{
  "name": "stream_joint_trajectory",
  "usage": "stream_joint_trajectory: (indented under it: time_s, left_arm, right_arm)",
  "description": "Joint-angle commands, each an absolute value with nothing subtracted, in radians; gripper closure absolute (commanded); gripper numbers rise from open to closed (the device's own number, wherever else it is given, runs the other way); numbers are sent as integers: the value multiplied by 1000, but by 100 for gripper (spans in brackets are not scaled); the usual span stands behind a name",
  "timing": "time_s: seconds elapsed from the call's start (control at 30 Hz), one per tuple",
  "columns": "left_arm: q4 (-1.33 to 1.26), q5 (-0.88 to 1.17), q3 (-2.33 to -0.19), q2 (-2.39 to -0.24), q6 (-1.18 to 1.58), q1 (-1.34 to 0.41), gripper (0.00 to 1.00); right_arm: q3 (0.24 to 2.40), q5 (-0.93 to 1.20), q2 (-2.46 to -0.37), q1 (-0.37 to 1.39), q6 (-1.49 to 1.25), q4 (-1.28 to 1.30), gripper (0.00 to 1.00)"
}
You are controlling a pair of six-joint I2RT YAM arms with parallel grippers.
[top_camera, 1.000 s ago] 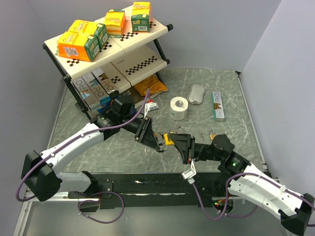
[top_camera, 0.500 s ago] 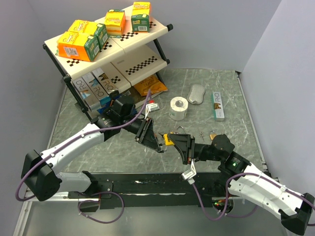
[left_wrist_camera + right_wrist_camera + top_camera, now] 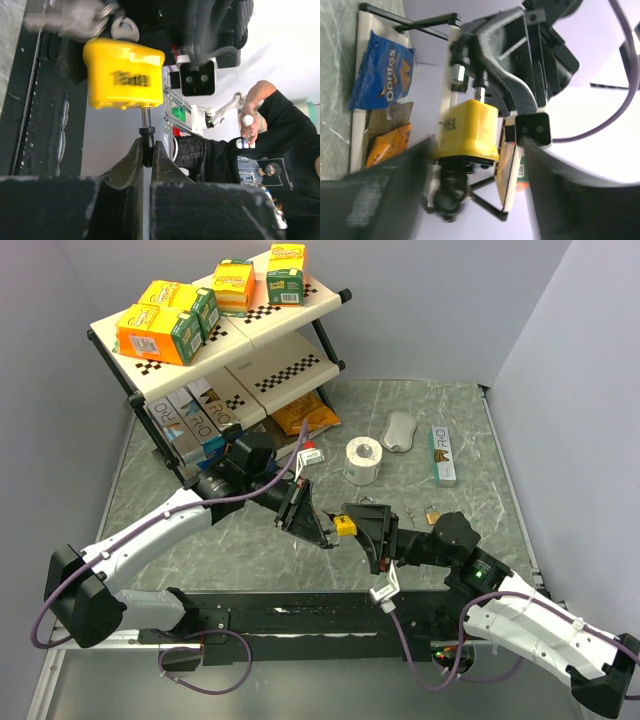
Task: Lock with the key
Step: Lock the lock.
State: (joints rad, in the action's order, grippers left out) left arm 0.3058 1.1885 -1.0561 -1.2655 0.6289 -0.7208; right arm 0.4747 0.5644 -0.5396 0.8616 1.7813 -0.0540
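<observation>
left pincer [image 3: 145, 155] clamped on padlock shackle [image 3: 145, 120] | right pincer [image 3: 360, 533] apart | toilet roll [image 3: 364, 460] nearby

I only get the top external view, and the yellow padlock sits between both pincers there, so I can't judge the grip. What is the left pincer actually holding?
Observer: Left wrist view: the left pincer is shut on the thin metal shackle sticking out of the yellow padlock.
Operator: And the other side?
Observer: Right wrist view: the right pincer stands open, its fingers wide of the padlock on both sides.
Operator: Is anything inserted yet?
Observer: Left wrist view: a silver key head sits in the padlock's end opposite the shackle.
</observation>
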Motion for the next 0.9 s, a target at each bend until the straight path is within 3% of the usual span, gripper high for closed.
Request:
stream_joint_trajectory:
  time_s: [0.0,0.1,0.33,0.53,0.87]
  left_arm:
    - [303,1204,-1149,-1239,533,-727,99]
    - [379,1177,-1190,-1243,451,-726,99]
    - [578,993,-1334,-1226,155,-718,99]
    - [578,809,-1333,-1135,-69,-716,99]
    - [597,703,-1299,-1039,-365,-718,99]
  right_arm:
    - [540,517,-534,871,1729,-48,10]
    - [577,479,-534,870,1648,83,1]
    - [669,433,-546,870,1338,477,1]
    - [695,440,-543,870,1093,480,1]
    - [919,488,-702,865,628,532,1]
